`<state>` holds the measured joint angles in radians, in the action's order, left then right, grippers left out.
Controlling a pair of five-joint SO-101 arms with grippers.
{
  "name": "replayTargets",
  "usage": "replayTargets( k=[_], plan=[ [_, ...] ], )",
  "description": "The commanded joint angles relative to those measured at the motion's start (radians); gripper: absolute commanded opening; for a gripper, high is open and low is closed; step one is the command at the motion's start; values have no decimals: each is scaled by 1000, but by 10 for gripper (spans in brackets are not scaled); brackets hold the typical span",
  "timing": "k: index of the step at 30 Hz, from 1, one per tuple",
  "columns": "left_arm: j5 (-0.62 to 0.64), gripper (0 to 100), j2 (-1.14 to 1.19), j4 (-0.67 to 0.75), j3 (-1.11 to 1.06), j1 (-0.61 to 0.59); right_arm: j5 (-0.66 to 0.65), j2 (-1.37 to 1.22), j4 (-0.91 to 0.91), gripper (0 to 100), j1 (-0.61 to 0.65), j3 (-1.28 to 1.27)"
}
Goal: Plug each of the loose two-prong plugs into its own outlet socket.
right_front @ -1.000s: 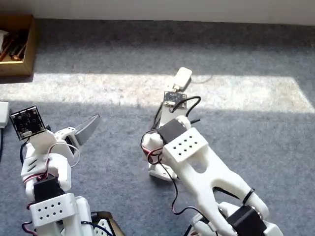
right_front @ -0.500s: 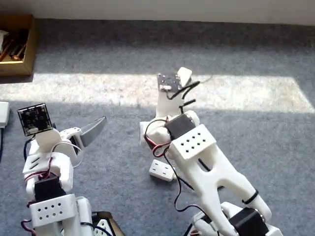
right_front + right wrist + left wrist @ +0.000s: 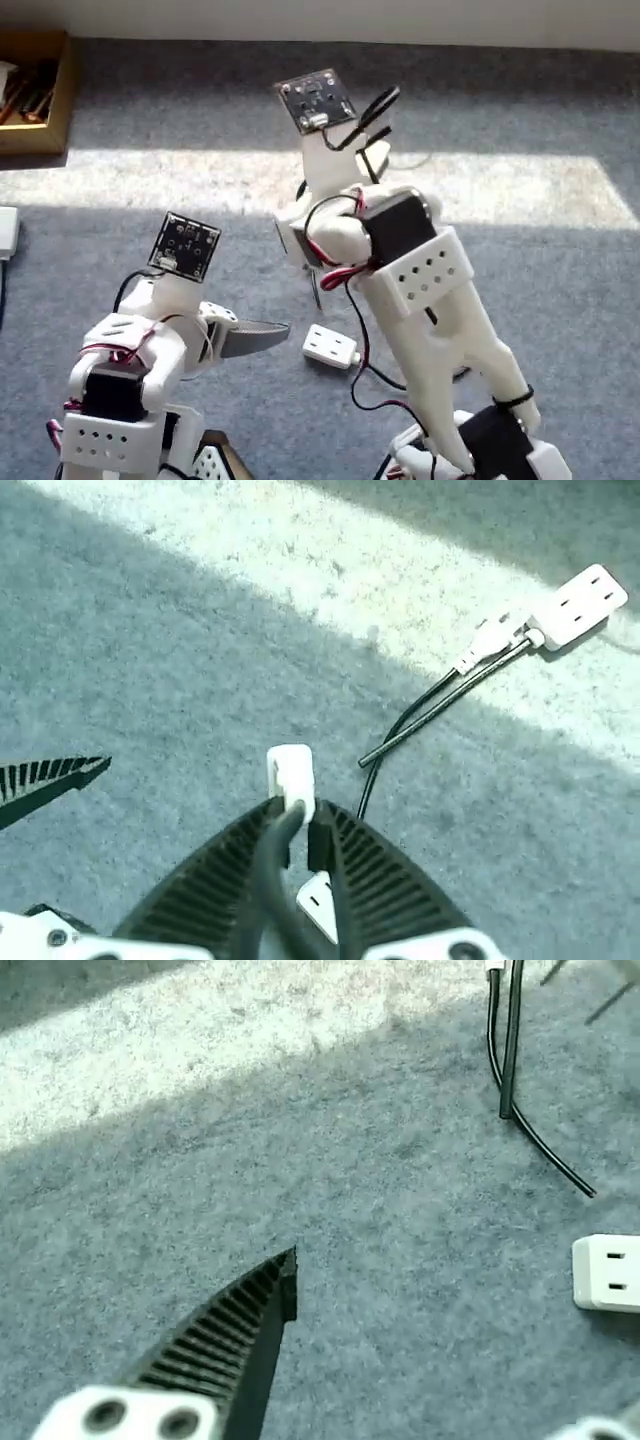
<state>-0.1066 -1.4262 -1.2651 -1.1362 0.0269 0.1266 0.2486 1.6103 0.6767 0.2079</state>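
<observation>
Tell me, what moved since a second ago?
The right arm lifted up from the carpet and swung toward the far side. The right gripper is shut on a white plug with a black cord. The left arm swung in toward the white socket block. That block stayed put.

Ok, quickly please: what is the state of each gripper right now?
Left gripper: open, holding nothing.
Right gripper: closed, holding the white plug.

Grey carpet (image 3: 560, 330), white socket (image 3: 331, 346), second socket (image 3: 585, 605) farther off
</observation>
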Motion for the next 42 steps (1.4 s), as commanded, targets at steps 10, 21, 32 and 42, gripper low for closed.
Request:
replayTargets(
  k=[10, 21, 32, 42],
  plan=[
    [0, 528, -1, 325, -108, 16, -8, -74, 153, 5, 170, 186],
    [0, 528, -1, 396, -108, -79, -35, -71, 153, 5, 165, 31],
    [-2, 528, -1, 396, -113, -82, -37, -71, 153, 5, 163, 24],
    [46, 528, -2, 394, -202, -349, -339, -174, -10, 9, -76, -128]
  ],
)
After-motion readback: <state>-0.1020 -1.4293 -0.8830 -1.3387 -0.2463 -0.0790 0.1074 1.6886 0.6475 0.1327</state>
